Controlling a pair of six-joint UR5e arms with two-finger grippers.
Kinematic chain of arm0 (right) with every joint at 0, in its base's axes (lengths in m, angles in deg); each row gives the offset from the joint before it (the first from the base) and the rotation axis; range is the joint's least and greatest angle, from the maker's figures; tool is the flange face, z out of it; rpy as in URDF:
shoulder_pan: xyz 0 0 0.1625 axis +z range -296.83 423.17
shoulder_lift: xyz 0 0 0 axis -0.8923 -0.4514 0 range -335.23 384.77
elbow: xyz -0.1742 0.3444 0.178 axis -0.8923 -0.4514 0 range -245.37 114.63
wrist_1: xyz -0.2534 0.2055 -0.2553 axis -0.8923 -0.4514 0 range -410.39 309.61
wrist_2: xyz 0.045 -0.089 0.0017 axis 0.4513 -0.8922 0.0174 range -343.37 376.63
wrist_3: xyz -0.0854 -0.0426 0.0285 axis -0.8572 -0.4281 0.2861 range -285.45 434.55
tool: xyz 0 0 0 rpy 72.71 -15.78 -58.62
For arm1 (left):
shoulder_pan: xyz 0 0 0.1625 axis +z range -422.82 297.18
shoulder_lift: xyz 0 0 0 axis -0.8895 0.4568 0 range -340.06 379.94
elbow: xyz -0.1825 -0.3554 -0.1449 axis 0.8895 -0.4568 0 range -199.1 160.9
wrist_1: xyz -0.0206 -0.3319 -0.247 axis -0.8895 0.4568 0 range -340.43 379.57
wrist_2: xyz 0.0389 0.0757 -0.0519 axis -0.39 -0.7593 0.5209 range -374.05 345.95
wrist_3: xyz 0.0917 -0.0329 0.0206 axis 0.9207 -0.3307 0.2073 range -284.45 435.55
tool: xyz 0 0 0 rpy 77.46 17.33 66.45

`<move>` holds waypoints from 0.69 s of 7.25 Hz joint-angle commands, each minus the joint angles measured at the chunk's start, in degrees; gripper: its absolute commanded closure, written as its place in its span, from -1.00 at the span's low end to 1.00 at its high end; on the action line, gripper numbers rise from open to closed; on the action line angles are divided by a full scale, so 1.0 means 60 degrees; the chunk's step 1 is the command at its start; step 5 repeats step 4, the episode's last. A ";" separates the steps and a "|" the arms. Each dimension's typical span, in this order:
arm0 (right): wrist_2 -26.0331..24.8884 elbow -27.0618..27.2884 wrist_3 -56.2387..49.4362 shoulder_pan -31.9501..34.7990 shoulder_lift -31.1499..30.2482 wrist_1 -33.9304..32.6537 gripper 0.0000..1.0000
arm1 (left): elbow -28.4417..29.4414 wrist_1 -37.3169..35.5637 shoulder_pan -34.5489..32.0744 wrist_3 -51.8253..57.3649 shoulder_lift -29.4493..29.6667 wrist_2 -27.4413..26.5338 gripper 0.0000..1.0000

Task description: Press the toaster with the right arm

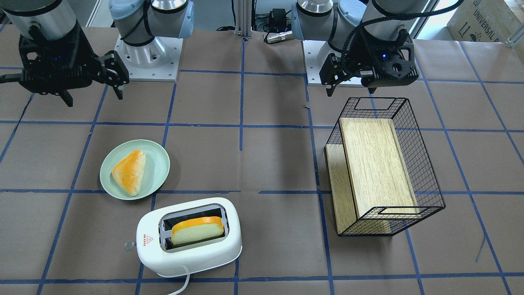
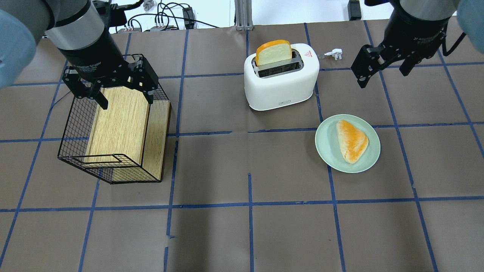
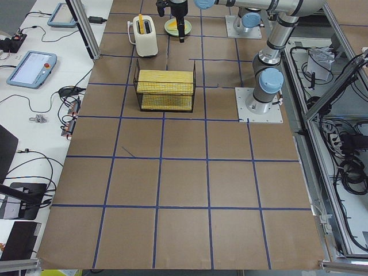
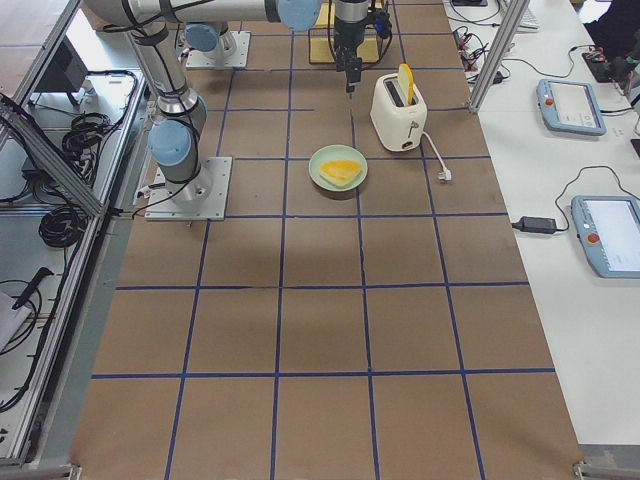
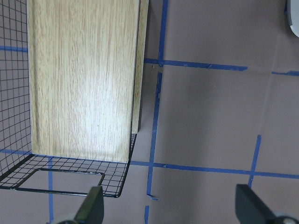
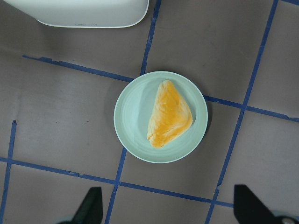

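Note:
The white toaster (image 1: 192, 254) (image 2: 281, 88) stands at the table's far side with a bread slice (image 2: 273, 53) sticking up from one slot. Its small clear knob (image 1: 129, 245) is on the end with the red triangle. My right gripper (image 2: 383, 73) (image 1: 93, 95) hangs open and empty in the air, to the right of the toaster and apart from it. In the right wrist view the toaster's edge (image 6: 79, 11) is at the top. My left gripper (image 2: 124, 97) (image 1: 351, 88) is open and empty above the black wire basket (image 2: 75, 124).
A pale green plate (image 2: 327, 151) (image 6: 131, 116) with a triangular pastry (image 2: 351, 139) lies below my right gripper. The basket holds two wooden boards (image 2: 121, 121) (image 5: 79, 74). The toaster's white plug (image 2: 334, 53) lies unplugged by its far right corner.

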 commanded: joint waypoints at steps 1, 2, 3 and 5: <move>0.0035 0.0007 0.0001 0.0000 0.0025 -0.0016 -1.00 | 0.0000 0.0000 0.0000 0.0000 0.0000 0.0000 -1.00; 0.0050 0.0007 -0.0014 0.0000 0.0025 -0.0016 -1.00 | 0.0000 0.0000 0.0015 0.0000 0.0000 0.0000 -1.00; 0.0050 0.0021 -0.0014 0.0000 0.0039 -0.0016 -1.00 | 0.0000 0.0000 0.0000 0.0000 0.0000 0.0000 -1.00; 0.0093 0.0021 0.0146 0.0000 0.0039 -0.0118 -1.00 | 0.0000 0.0000 0.0000 0.0000 0.0000 0.0000 -1.00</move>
